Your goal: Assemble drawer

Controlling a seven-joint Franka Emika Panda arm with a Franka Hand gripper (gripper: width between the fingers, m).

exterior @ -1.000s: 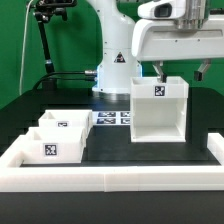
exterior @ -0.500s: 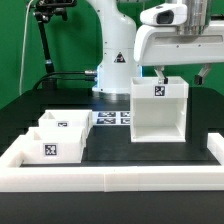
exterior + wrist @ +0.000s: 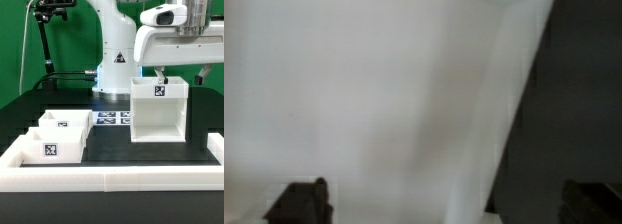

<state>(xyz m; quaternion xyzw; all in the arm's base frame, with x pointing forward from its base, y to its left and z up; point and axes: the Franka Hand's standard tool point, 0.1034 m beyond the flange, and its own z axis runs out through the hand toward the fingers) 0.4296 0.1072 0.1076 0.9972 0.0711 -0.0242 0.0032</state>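
Setting: black tabletop [image 3: 110, 150] edged by a low white wall [image 3: 110, 180], with a green backdrop behind.
Gripper: the gripper [image 3: 181, 72] hangs at the upper part of the exterior view's right, its fingers pointing down and set wide apart.
Grasp: nothing sits clamped between the fingers. In the wrist view the gripper [image 3: 446, 205] shows two dark fingertips [image 3: 299, 200] far apart.
Under the gripper: a blurred white surface fills most of the wrist view between the fingertips, with a dark strip along one side.
Drawer case: the white drawer case [image 3: 158, 108] stands upright on the tabletop directly below the gripper, its open front toward the camera and a tag on its top strip.
Contact: one finger comes down over the case's top, in front of its rear edge, the other just past its side. Whether either touches cannot be told.
Marker board: the marker board [image 3: 112, 118] lies flat just beside the case, toward the exterior view's left.
Small drawers: two small drawers, the front one [image 3: 48, 148] and the rear one [image 3: 68, 125], sit close together at the exterior view's left, well apart from the case.
Arm base: the white arm base [image 3: 112, 65] rises behind the marker board.
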